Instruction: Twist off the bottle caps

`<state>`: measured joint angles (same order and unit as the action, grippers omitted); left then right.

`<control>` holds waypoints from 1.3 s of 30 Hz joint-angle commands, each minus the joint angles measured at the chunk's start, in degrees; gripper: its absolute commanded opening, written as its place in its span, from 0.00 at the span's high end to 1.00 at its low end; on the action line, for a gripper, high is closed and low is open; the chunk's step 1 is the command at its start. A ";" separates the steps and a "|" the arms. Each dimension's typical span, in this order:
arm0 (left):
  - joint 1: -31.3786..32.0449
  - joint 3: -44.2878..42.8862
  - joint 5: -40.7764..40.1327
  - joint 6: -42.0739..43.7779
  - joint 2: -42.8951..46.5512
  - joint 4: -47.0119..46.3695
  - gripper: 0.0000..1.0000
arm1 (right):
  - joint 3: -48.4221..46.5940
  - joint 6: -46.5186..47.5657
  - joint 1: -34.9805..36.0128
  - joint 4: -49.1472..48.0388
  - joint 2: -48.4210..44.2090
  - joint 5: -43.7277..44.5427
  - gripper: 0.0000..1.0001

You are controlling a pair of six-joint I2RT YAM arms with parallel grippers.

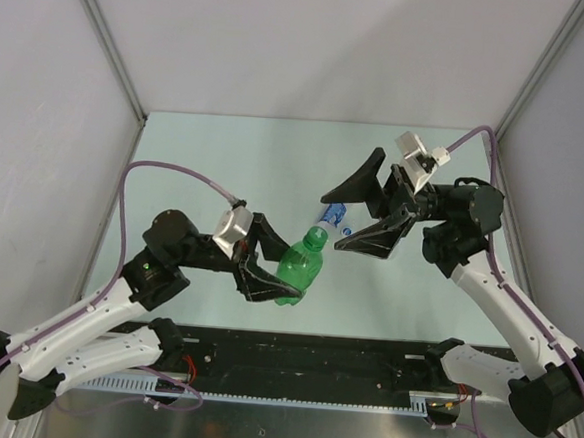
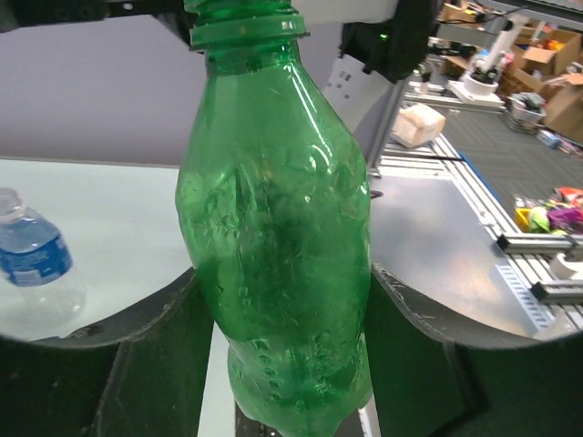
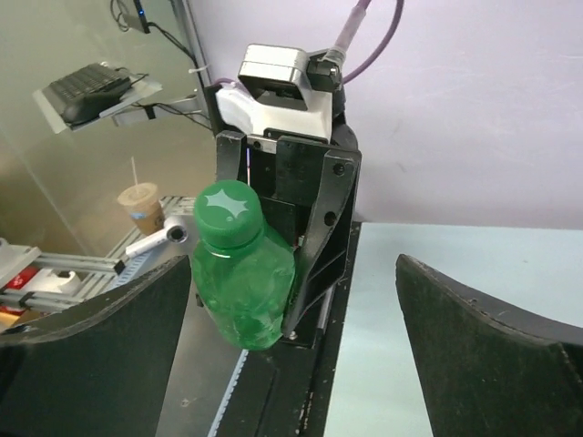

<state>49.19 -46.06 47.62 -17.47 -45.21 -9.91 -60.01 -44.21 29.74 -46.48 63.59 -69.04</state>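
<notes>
My left claw (image 1: 293,276) was clamped on the green bottle (image 1: 301,268), one finger on each side of its body. The crinkled green plastic filled the whole gap between them. The bottle lay tilted in that grip, with its base toward my left wrist and its neck pointing toward my right arm. The green cap (image 3: 228,211) sat on the neck. It had a pale four-pointed star on its flat top, and that top faced my right wrist camera almost squarely.

My right claw (image 1: 332,220) hung just beyond the cap end of the green bottle, with its two fingers (image 3: 100,337) spread wide apart. Nothing was between them, and they touched neither the cap nor the bottle. From above, the mouth of that claw opened toward the cap, near it but apart from it.

A clear bottle with a blue label (image 2: 32,264) lay on its side on the pale surface (image 1: 226,164), on the far side of the green bottle. From above it showed just past the green cap, under the gap of my right claw's fingers. In my left wrist view it lay well to one side of the green bottle, with bare surface between the two. I could not tell the colour of its cap, because the neck was partly cut off at the picture's edge and too small in the overhead view.

The green bottle was held over the near part of the surface. Its base did not touch the surface.
</notes>
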 commanded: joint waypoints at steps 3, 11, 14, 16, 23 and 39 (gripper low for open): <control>-1.06 0.11 -8.49 5.20 0.70 5.61 1.00 | -0.55 5.69 -0.98 6.64 -3.78 4.43 0.01; -1.04 -0.43 -18.48 7.14 0.13 10.57 1.00 | -0.50 10.94 -1.44 15.63 -4.63 11.95 0.01; -0.98 -1.45 -23.28 8.09 -0.41 13.87 1.00 | -0.53 11.22 -1.67 19.04 -3.97 16.31 0.01; -0.90 -2.22 -26.54 8.89 -0.76 15.87 1.00 | -0.52 10.38 -1.87 20.39 -2.90 18.79 0.01; 2.82 -4.43 -42.81 11.36 -1.30 21.40 1.00 | -0.59 6.75 -1.98 23.98 0.26 24.44 0.01; 19.43 -12.91 -83.11 16.17 -12.74 32.66 1.00 | -3.79 5.67 0.04 35.91 6.64 35.28 0.01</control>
<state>66.04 -54.81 -21.78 -3.16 -56.14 20.51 -60.14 -39.40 29.08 -15.44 69.52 -38.20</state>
